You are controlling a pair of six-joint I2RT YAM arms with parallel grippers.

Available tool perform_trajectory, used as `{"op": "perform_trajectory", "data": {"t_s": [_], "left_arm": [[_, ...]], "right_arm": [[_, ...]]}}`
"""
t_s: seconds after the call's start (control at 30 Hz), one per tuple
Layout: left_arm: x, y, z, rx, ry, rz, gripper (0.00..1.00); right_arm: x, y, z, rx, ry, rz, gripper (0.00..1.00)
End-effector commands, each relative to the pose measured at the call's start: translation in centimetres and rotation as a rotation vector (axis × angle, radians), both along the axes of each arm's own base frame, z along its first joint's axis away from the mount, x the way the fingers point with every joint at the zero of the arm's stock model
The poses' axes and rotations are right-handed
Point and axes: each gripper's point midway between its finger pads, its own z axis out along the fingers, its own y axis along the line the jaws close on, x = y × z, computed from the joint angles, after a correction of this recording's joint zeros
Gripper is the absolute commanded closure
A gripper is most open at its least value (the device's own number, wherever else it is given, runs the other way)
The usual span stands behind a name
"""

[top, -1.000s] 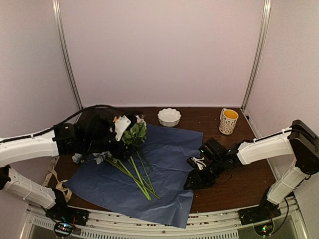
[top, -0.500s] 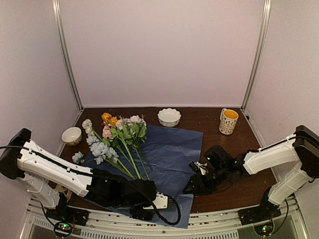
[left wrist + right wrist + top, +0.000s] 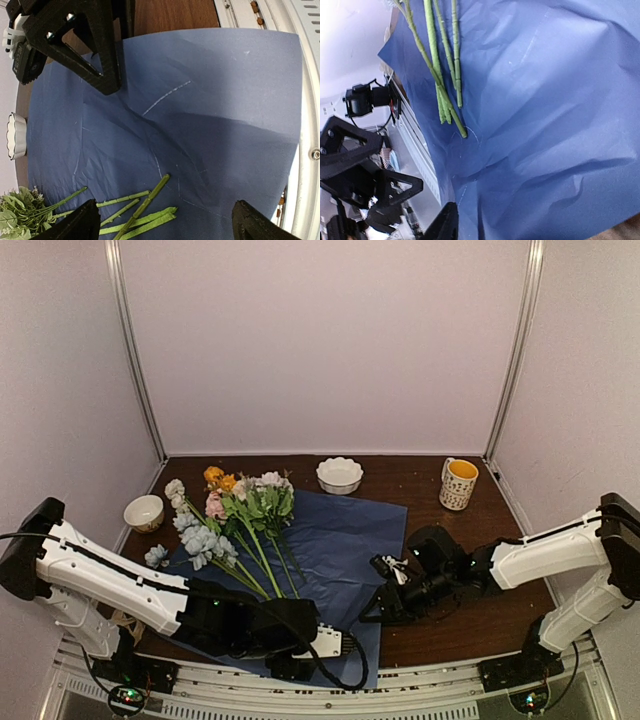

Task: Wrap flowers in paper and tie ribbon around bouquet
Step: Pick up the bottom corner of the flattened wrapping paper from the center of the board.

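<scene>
Soft, even light fills the overhead view; the pale walls [image 3: 320,340] read pinkish, and the metal posts [image 3: 135,350] lean and bow towards the frame's sides. In the left wrist view a broad, soft shadow darkens the paper [image 3: 210,75] at lower right. The upper left of the right wrist view burns out white.

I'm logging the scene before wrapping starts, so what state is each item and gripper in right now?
paper: spread flat, unwrapped, near edge overhanging the table
flowers: lying loose on the paper, untied
left gripper: open, above the paper's near part
right gripper: at the paper's right edge; open or shut unclear
mug: upright
white bowl: upright
small bowl: upright
</scene>
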Motion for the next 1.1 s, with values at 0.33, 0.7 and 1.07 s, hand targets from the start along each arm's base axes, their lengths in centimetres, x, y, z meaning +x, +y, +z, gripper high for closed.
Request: {"op": "perform_trajectory", "data": {"t_s": [0.33, 0.7, 1.07], "left_arm": [[-1.9, -2.3, 3.0, -0.079, 0.065, -0.039, 0.02], [-2.2, -2.1, 3.0, -0.109, 0.104, 0.021, 0.02], [-1.3, -2.1, 3.9, -0.168, 0.078, 0.095, 0.02]], "right_arm": [[1.6, 2.4, 3.9, 0.077, -0.028, -0.021, 0.99], [3.5, 4.6, 5.3, 0.113, -0.012, -0.067, 1.0], [4.6, 5.1, 5.3, 0.114, -0.01, -0.101, 0.99]]}}
